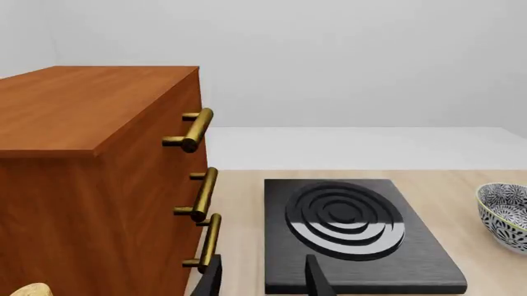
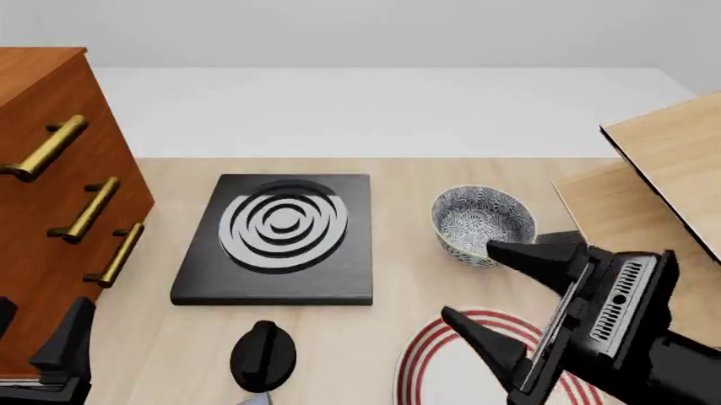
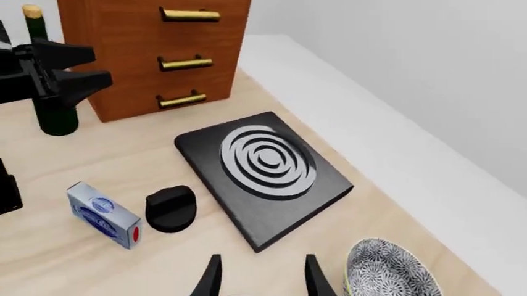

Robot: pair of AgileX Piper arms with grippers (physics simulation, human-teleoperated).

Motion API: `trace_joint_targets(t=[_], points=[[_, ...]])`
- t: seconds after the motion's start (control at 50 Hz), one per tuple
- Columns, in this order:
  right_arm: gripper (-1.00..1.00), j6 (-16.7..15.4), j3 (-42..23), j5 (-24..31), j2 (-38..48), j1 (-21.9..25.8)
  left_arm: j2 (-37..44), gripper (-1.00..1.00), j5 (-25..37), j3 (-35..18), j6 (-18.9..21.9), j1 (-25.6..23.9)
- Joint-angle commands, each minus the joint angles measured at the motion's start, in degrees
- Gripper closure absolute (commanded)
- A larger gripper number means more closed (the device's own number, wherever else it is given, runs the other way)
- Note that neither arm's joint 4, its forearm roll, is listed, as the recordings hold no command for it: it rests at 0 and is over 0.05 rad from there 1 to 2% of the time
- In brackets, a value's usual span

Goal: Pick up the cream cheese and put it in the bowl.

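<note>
The cream cheese [image 3: 103,214], a small grey-blue box with a blue oval logo and a red end, lies on the table next to a black round object; it shows clearly only in the right wrist view. The speckled blue-grey bowl [image 2: 482,224] stands upright and empty, right of the black burner slab; it also shows in the left wrist view [image 1: 504,213] and the right wrist view [image 3: 387,271]. My right gripper [image 2: 496,291] is open and empty, hovering in front of the bowl, above the plate. My left gripper [image 2: 34,337] is open and empty, near the cabinet at the front left.
A wooden drawer cabinet [image 2: 46,169] with brass handles stands at the left. A black burner slab [image 2: 282,236] lies mid-table, with a black round object [image 2: 265,354] in front of it. A red-ringed white plate [image 2: 434,371] lies at the front right. A wooden structure [image 2: 664,160] is at the right. A dark bottle [image 3: 53,111] stands by the cabinet.
</note>
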Motion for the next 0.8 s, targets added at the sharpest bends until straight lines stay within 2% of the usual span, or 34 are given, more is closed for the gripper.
trace_joint_targets(t=[0.02,0.26,0.28,0.3,0.8], points=[[-1.0,-0.2,-3.4,-1.2,10.8,8.6,0.0,-1.0,0.0,0.0,0.0,0.0],[-1.0,0.0,-4.5,-4.0,19.6,13.6,0.0,-1.0,0.0,0.0,0.0,0.0],[-1.0,0.4,-5.9,-5.1,24.4,16.5,0.0,-1.0,0.0,0.0,0.0,0.0],[-1.0,0.6,-6.2,-5.2,25.2,16.9,0.0,-1.0,0.0,0.0,0.0,0.0],[-1.0,3.0,-9.7,-11.7,40.5,23.4,0.0,-1.0,0.0,0.0,0.0,0.0]])
